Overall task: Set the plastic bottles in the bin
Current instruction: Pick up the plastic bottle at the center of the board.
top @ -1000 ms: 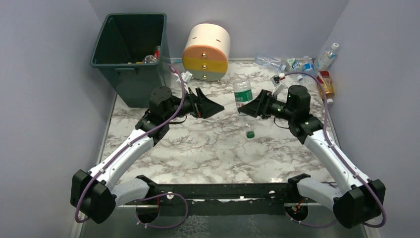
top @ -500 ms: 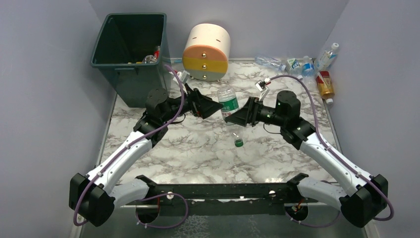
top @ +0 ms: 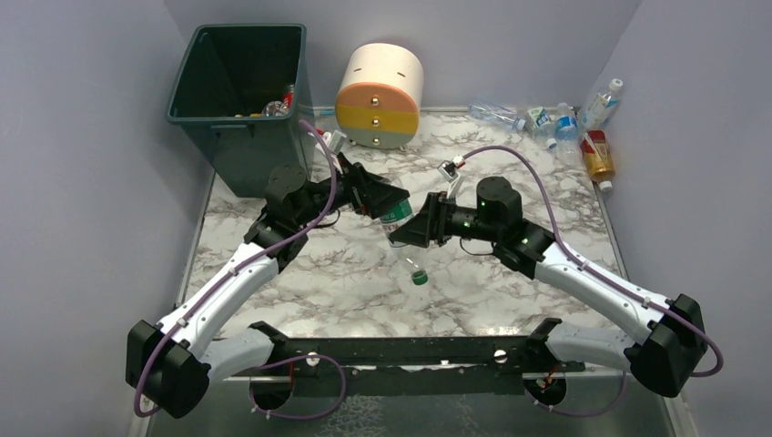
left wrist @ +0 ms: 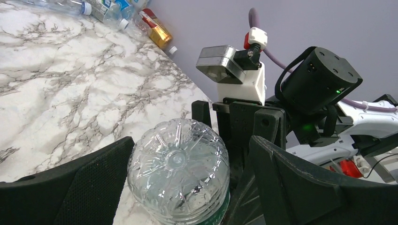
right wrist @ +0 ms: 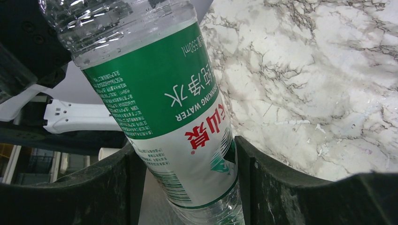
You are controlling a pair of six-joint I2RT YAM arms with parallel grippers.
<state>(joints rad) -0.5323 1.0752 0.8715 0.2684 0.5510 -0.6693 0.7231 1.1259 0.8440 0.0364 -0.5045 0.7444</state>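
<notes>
From above, we are seeing the bottle hanging cap-down over the table, well apart from the bin; if the right gripper releases early, it could be dropping; at the left wrist, the left gripper is standing spread wide around the bottle's base; at the right wrist, fingers are pinching its label.

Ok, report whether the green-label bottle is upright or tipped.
Tipped, nearly upside down: the green-label bottle slants with its green cap lowest, gripped at the label by the right tool.
</notes>
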